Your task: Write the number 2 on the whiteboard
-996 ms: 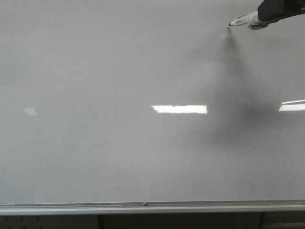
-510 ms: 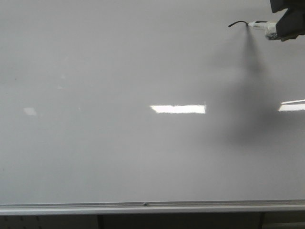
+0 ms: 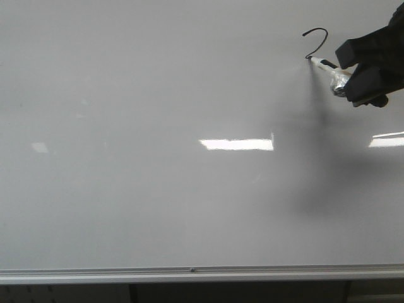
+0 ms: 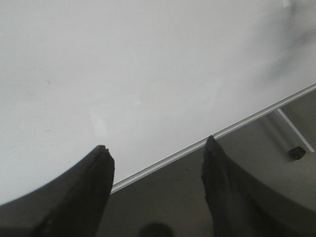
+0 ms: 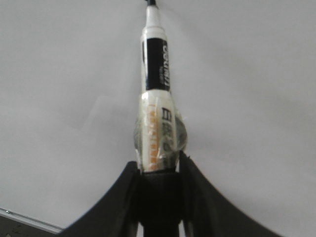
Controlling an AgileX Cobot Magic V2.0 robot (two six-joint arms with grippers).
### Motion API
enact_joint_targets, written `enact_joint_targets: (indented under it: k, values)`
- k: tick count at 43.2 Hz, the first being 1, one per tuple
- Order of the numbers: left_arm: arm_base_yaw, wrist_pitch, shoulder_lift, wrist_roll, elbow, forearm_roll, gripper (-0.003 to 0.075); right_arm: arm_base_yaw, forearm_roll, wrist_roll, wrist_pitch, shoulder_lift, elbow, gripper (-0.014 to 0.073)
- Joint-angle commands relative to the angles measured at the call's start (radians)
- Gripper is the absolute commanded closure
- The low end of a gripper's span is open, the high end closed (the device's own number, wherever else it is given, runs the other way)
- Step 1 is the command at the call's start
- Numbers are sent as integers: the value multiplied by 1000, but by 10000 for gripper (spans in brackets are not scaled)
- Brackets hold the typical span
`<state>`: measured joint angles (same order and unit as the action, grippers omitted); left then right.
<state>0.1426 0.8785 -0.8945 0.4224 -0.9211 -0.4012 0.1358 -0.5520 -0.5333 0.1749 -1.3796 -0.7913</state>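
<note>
The whiteboard (image 3: 158, 95) fills the front view, glossy white-grey. At its upper right is a thin black hook-shaped stroke (image 3: 319, 38), the curved top of the number 2. My right gripper (image 3: 353, 72) is shut on a white marker (image 3: 328, 65) wrapped in clear tape, and the marker's black tip rests at the stroke's lower end. In the right wrist view the marker (image 5: 157, 74) sticks out from the shut gripper (image 5: 157, 165) toward the board (image 5: 59, 74). My left gripper (image 4: 157, 148) is open and empty over the board's edge (image 4: 123, 64); it is out of the front view.
A silver metal rail (image 3: 189, 274) runs along the board's bottom edge, also seen as the rail (image 4: 237, 128) in the left wrist view. Bright rectangular light reflections (image 3: 237, 144) lie on the board. The arm's shadow (image 3: 328, 158) falls below the marker.
The marker tip has gone right, then curved down and back left, lengthening the short black stroke into a hook. My right gripper has dropped lower in the front view.
</note>
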Motion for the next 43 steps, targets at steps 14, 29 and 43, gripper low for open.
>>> enact_joint_targets:
  k: [14,29,43]
  values:
    - [-3,-68,2,-12,-27,-32,335,-69,6,-3,62,71,-51,557]
    - [64,27,2,263,-59,-114,335,9,4,-227,711,271,-165,557]
    - [393,76,2,433,-118,-161,334,217,-172,-473,1003,289,-170,557]
